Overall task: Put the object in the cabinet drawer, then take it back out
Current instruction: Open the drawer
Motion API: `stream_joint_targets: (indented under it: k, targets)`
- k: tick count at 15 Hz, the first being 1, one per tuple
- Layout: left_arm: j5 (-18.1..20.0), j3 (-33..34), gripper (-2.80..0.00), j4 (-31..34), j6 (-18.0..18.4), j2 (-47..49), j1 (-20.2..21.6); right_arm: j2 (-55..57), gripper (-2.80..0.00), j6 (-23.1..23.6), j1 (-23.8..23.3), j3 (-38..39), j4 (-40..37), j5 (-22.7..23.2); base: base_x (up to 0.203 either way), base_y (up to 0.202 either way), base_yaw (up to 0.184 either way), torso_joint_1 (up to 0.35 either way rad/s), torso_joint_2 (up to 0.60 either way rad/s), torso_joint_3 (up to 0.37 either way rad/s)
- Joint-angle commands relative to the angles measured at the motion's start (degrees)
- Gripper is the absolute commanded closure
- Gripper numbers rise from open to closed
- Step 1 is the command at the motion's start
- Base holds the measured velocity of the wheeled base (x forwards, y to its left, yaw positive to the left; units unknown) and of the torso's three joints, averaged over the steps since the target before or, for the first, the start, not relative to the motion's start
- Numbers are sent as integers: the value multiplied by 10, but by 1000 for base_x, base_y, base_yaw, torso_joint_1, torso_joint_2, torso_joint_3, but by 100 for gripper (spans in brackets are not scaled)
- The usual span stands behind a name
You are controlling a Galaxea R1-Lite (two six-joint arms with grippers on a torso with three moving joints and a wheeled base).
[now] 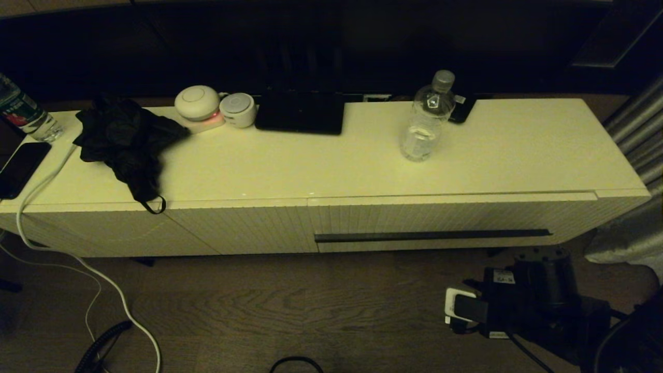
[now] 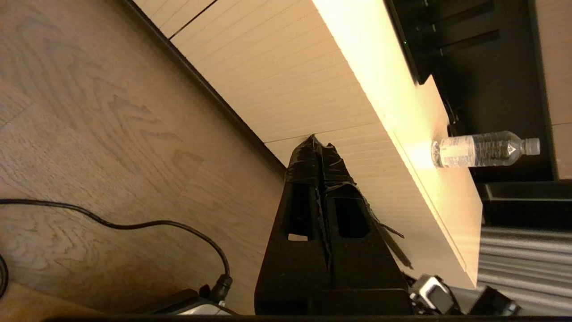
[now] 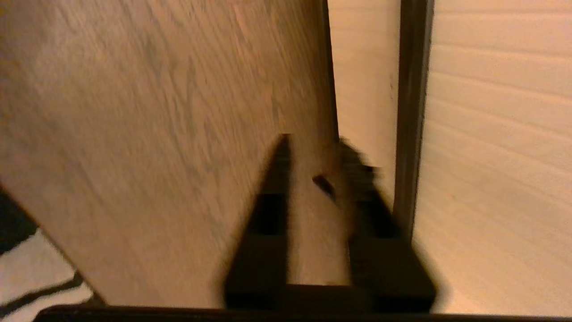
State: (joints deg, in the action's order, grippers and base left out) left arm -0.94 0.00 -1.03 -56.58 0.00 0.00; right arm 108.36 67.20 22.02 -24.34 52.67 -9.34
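Observation:
The small clear water bottle (image 1: 427, 119) with a grey cap stands upright on the white cabinet top (image 1: 518, 150); it also shows in the left wrist view as the bottle (image 2: 482, 150). Below it the ribbed drawer front (image 1: 440, 215) is closed, with its long dark handle strip (image 1: 432, 235). My right arm (image 1: 538, 300) is low over the floor in front of the drawer. Its gripper (image 3: 317, 145) is open and empty, just short of the handle strip (image 3: 411, 112). The left gripper (image 2: 319, 143) is shut and empty, held low and pointing at the cabinet front.
On the cabinet's left half lie a black cloth (image 1: 124, 140), two round white devices (image 1: 197, 102), a black flat box (image 1: 300, 114), a phone (image 1: 20, 166) and a red-green labelled bottle (image 1: 23, 111). A white cable (image 1: 77, 259) trails to the floor. A curtain (image 1: 637, 155) hangs at the right.

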Motion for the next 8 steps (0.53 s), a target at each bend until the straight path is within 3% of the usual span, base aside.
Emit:
stream_joint_targets:
  k: [1, 8]
  targets:
    - [0, 0, 0, 0, -4, -1, 0, 33, -280, 3, -1, -12, 13, 13, 0, 0, 0, 0, 0, 0]
    - [0, 0, 0, 0, -4, -1, 0, 50, -280, 41, -27, -26, 13, 75, 0, 0, 0, 0, 0, 0]
